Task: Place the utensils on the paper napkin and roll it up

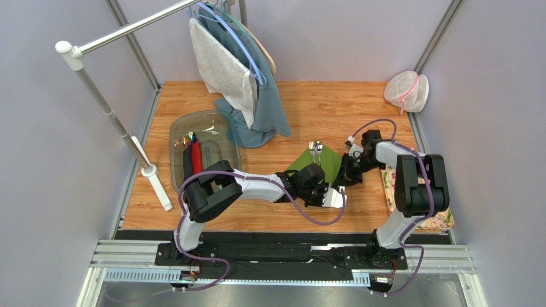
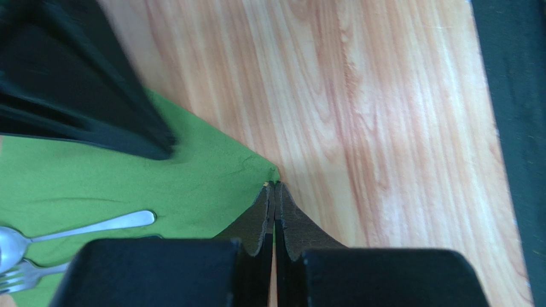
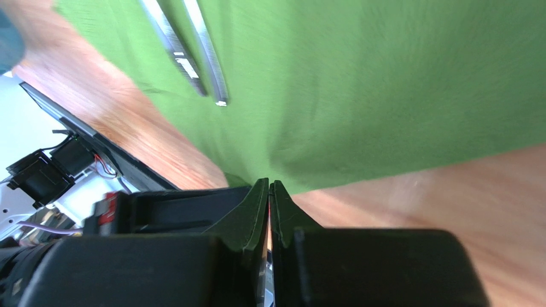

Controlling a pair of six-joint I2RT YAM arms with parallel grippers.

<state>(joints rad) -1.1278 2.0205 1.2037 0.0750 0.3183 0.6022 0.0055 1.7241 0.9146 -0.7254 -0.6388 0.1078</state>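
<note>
The left gripper is clenched at a corner of the paper napkin, the right gripper clenched at its edge; paper between jaws unconfirmed. The napkin lies on the table, fork and spoon on it, apparently positioned for rolling.

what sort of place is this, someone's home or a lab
Probably a robot lab cell, not a home: two arms bolted to a metal rail at the table edge, bare grey walls, and staged props like a clothes rack and a mesh bag.
</note>
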